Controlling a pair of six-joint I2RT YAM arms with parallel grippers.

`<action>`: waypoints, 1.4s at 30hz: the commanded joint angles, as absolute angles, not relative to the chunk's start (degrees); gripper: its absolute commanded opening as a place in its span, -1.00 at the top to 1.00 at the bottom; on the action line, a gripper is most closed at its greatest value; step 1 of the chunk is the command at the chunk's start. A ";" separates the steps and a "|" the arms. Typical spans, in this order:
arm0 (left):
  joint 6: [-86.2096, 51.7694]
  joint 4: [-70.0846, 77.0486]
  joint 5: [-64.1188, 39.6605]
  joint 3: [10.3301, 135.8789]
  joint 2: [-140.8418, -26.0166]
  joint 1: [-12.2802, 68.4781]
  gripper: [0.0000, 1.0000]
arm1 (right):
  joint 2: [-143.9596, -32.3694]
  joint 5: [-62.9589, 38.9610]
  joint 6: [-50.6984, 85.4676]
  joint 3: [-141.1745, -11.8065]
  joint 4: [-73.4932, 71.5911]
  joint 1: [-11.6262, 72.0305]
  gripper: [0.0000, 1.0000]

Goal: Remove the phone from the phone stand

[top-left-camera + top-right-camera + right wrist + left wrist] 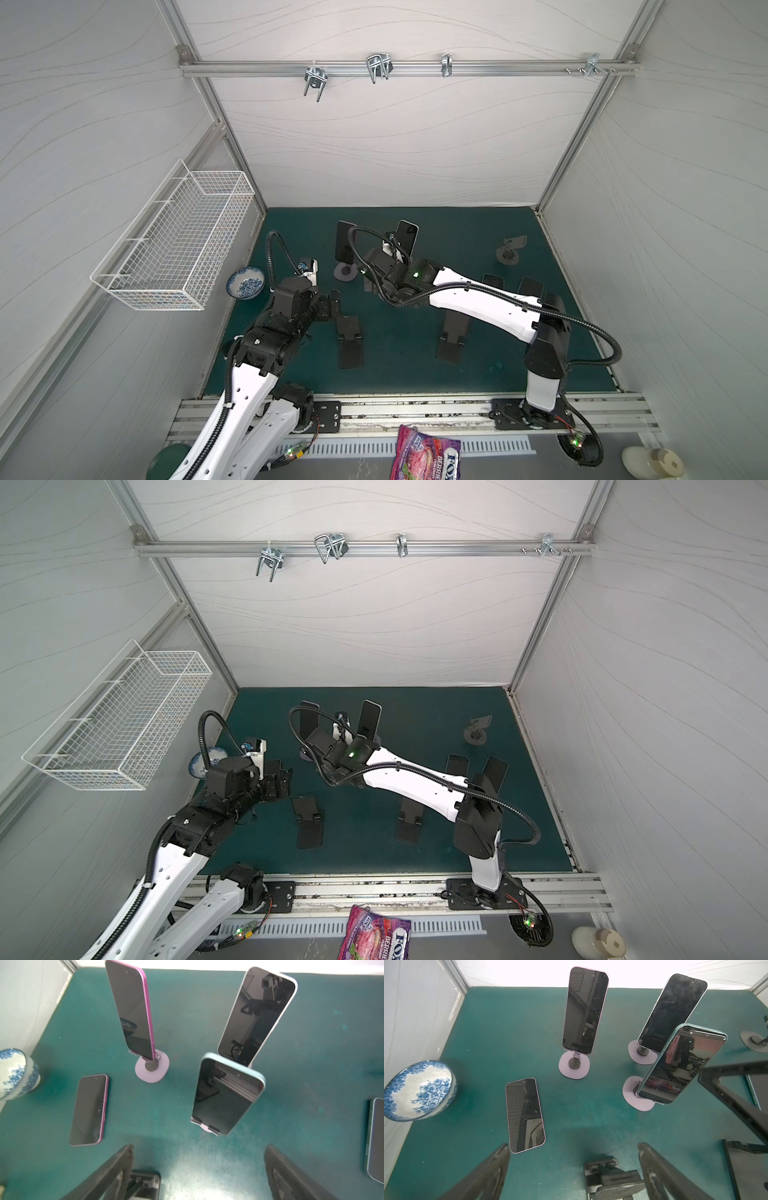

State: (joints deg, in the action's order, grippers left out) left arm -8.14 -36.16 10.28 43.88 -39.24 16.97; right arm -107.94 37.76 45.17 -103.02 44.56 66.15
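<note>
Three phones stand upright on lilac round-based phone stands: a pink-edged phone (585, 1009) (133, 1012) (345, 245), a pale-edged one (672, 1012) (257, 1016) (406, 241), and a teal-cased one (683, 1064) (226, 1095). The teal phone is nearest, just ahead of my right gripper (199, 1147), which is open and empty above the mat. My left gripper (573, 1147) (334, 305) is also open and empty, hovering near a pink phone lying flat (525, 1114) (89, 1109). In the top views my right arm hides the teal phone.
A blue-and-white bowl (419, 1091) (245, 282) sits at the mat's left edge. Black folding stands (349, 340) (453, 336) lie in the middle, and more phones (492, 282) (530, 286) lean at the right. An empty grey stand (509, 251) is at the back right; a wire basket (178, 245) hangs on the left wall.
</note>
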 commanded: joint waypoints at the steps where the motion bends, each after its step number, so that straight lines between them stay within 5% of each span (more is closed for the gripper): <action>1: -7.65 -36.25 12.20 44.21 -39.92 17.75 -0.95 | -109.07 41.04 44.90 -106.08 47.69 66.52 -0.98; 42: -7.49 -36.66 16.58 43.86 -38.92 19.37 -0.95 | -110.70 37.80 52.16 -103.52 50.57 65.68 -0.96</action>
State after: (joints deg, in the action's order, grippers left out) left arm -7.66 -37.10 15.29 43.77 -39.42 19.20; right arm -109.08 37.87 50.00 -103.44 49.50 66.02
